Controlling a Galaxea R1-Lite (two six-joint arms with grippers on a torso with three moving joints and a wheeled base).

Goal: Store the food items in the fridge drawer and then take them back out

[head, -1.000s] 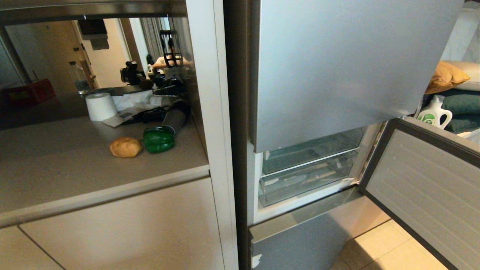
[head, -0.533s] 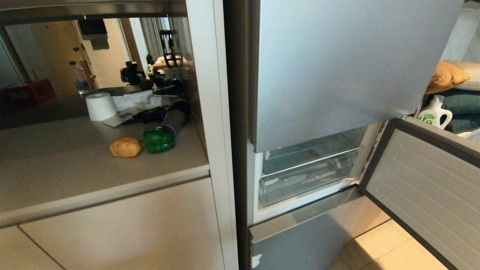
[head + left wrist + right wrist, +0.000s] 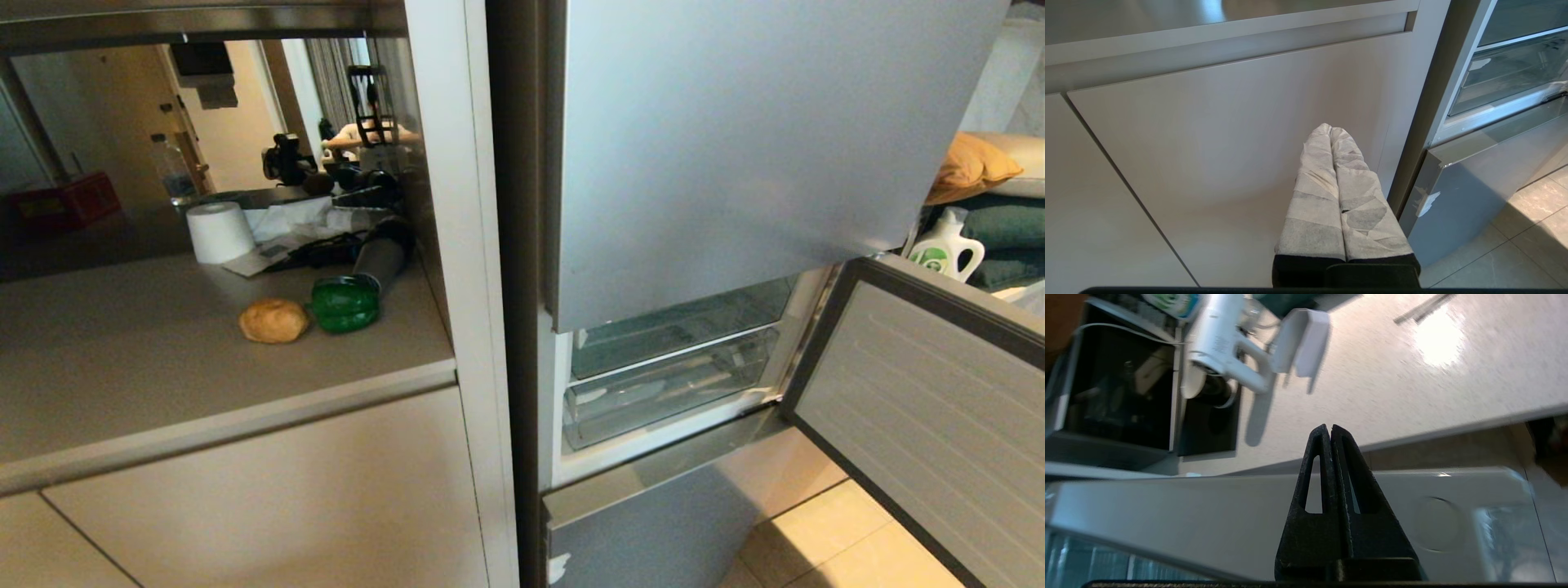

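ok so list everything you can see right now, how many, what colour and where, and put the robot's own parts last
potato: one, tan-yellow, on the counter, left of the pepper
bell pepper: one, glossy green, on the counter, in front of the hair dryer
hair dryer: one, grey-black, lying on the counter behind the pepper
paper roll: one, white, upright at the back of the counter
counter: one, beige, left of the fridge
upper fridge door: one, silver-grey, closed
middle fridge door: one, swung open to the right
clear drawers: two, stacked in the open compartment
detergent bottle: one, white and green, behind the open door
left gripper: one, white-wrapped, shut, before the cabinet front
right gripper: one, black, shut, empty
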